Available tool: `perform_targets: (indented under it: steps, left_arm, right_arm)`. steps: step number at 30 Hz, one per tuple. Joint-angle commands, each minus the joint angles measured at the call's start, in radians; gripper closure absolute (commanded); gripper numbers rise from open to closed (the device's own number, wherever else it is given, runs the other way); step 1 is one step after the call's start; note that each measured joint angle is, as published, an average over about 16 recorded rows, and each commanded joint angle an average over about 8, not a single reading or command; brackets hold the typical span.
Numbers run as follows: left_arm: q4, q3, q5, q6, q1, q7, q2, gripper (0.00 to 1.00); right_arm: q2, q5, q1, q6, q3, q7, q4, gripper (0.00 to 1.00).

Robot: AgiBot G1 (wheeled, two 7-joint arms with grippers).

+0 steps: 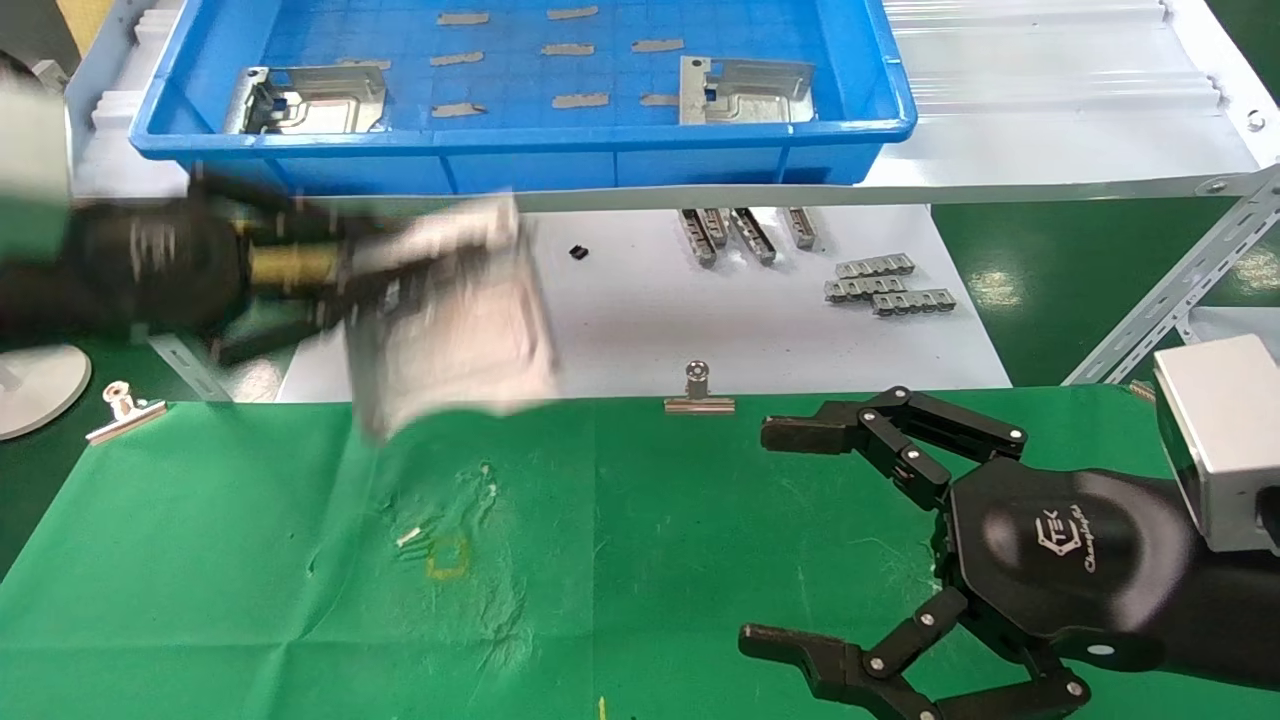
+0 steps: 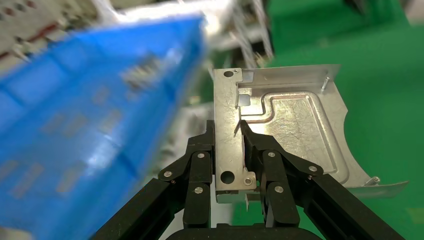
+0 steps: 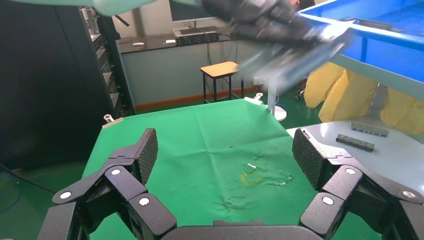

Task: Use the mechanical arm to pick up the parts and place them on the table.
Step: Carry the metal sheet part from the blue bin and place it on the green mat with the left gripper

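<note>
My left gripper (image 1: 375, 290) is shut on a silver stamped metal part (image 1: 455, 320) and holds it in the air over the far edge of the green table (image 1: 640, 560), in front of the blue bin. In the left wrist view the fingers (image 2: 200, 165) clamp the part's (image 2: 295, 130) flanged edge. Two more parts lie in the blue bin, one at the left (image 1: 310, 100) and one at the right (image 1: 745, 92). My right gripper (image 1: 770, 535) is open and empty, high over the cloth at the right; its own view shows it (image 3: 225, 150) wide apart above the cloth (image 3: 200, 145).
The blue bin (image 1: 520, 140) stands on a white shelf at the back. A glossy white board (image 1: 700, 330) holds small grey toothed strips (image 1: 885, 285). Binder clips (image 1: 698, 392) sit on the cloth's far edge. A yellow mark (image 1: 447, 557) is on the cloth.
</note>
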Motion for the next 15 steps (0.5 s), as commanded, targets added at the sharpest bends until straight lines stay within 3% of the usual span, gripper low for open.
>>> perform_targets:
  steps: [1, 7, 15]
  left_arm:
    - [-0.08, 0.027, -0.022, 0.009, 0.052, 0.033, -0.05, 1.0]
    - [-0.106, 0.14, 0.015, -0.009, 0.119, 0.142, -0.062, 1.0]
    - [0.057, 0.211, 0.1, -0.066, 0.133, 0.317, 0.026, 1.0]
  right_arm:
    - [0.0, 0.0, 0.0, 0.0, 0.0, 0.0, 0.0, 0.0]
    - [0.0, 0.0, 0.0, 0.0, 0.0, 0.0, 0.0, 0.0]
    - [0.0, 0.0, 0.0, 0.0, 0.0, 0.0, 0.0, 0.0]
